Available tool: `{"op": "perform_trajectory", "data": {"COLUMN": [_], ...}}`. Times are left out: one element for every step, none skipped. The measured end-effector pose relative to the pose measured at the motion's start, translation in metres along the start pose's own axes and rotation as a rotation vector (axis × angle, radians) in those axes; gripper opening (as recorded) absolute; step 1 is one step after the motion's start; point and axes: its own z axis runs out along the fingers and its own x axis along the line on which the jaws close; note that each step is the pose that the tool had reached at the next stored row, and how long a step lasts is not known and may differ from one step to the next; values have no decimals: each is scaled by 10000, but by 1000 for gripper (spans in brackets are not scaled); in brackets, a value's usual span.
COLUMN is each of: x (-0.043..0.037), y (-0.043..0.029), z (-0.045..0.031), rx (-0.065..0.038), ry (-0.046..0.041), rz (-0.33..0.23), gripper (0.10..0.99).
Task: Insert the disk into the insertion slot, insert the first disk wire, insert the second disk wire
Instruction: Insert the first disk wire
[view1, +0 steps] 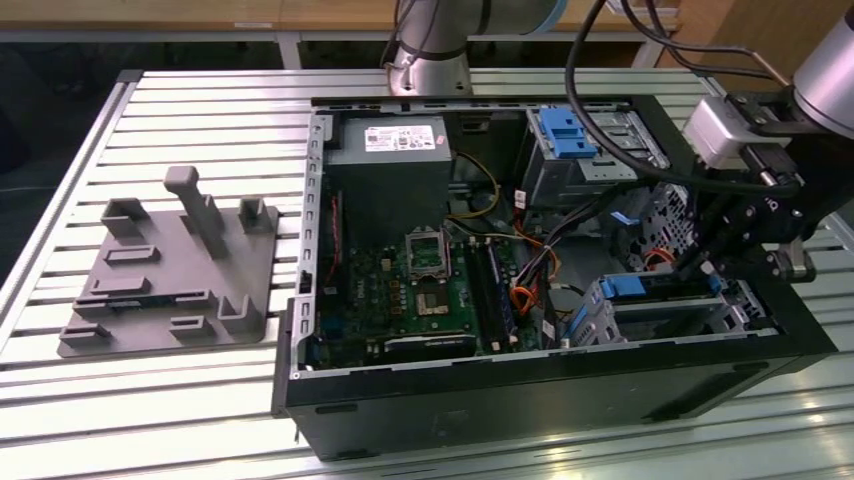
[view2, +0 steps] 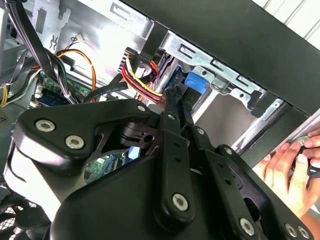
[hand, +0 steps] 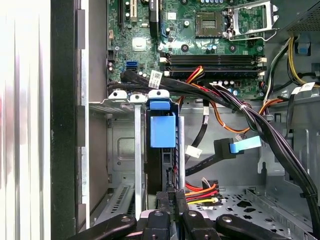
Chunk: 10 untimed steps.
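The disk (hand: 162, 131), edged by its blue carrier, sits inside the insertion slot (hand: 122, 150), a low silver cage in the computer case's corner. The exterior view shows the disk (view1: 643, 288) in that slot (view1: 741, 318) at the case's lower right. My gripper (hand: 170, 199) is at the disk's end, shut on the black connector of a disk wire with red, yellow and orange strands (hand: 202, 191). In the second wrist view my gripper (view2: 179, 96) pinches that connector just beside the blue carrier (view2: 194, 84). A black wire with a blue connector (hand: 239, 146) hangs loose nearby.
A taller cage with a blue latch (view1: 574, 135) stands at the case's far side. The motherboard (view1: 427, 290) and power supply (view1: 394, 150) lie toward the exterior view's left. Cable bundles (hand: 260, 125) cross near the slot. A grey fixture plate (view1: 160, 280) lies beside the case. A person's hand (view2: 292, 167) is outside the case wall.
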Motion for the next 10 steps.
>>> {"op": "perform_trajectory", "data": {"x": [0,0,1,1,2,3,5,8,11,13], "y": [0,0,-1,-1,-1,-3,-4,-6,-6,-6], "z": [4,8,13,18,23,27,31,35,38,38], "rx": [0,0,0,-1,-1,-1,-1,-1,-2,-2], "ry": [0,0,1,1,0,2,4,4,4,3], "rz": [-9,-18,-30,-40,-50,-60,-71,-87,-105,-128], "gripper": [165,165,165,165,165,165,165,165,165,165]}}
